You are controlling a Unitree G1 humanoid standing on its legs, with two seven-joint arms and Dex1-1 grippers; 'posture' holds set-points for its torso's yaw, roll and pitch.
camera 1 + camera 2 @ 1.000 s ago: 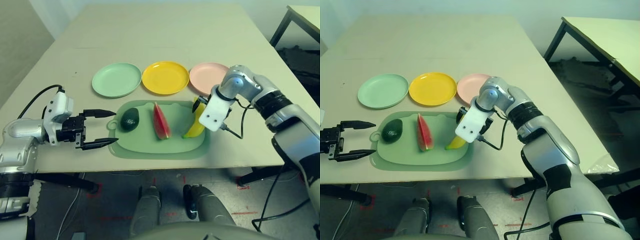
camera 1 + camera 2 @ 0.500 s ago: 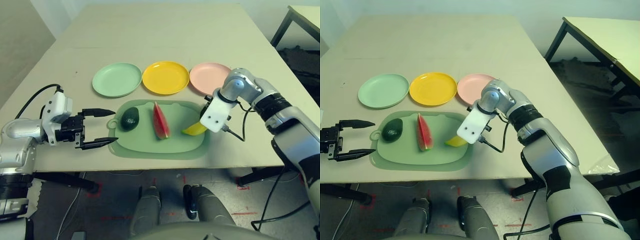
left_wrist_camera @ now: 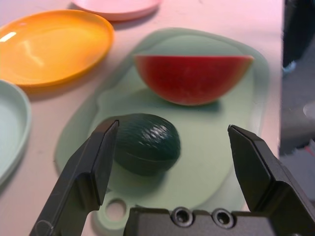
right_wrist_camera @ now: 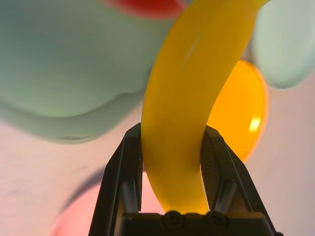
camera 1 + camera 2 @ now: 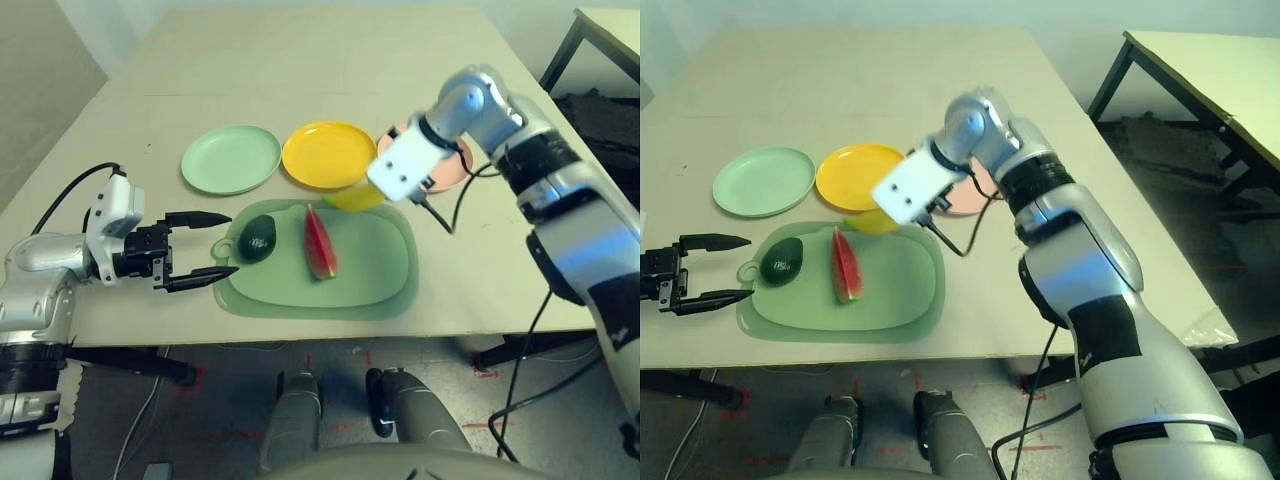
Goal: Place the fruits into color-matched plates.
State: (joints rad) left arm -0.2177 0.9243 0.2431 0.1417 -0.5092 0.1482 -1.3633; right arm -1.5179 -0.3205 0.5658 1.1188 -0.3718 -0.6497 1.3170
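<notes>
Gripping the banana (image 4: 184, 113), right wrist view shows clamped jaws.

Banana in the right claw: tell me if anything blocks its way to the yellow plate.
Nothing visible does. The right claw holds the banana above the mat's far edge, right beside the yellow plate, whose surface is bare.
</notes>
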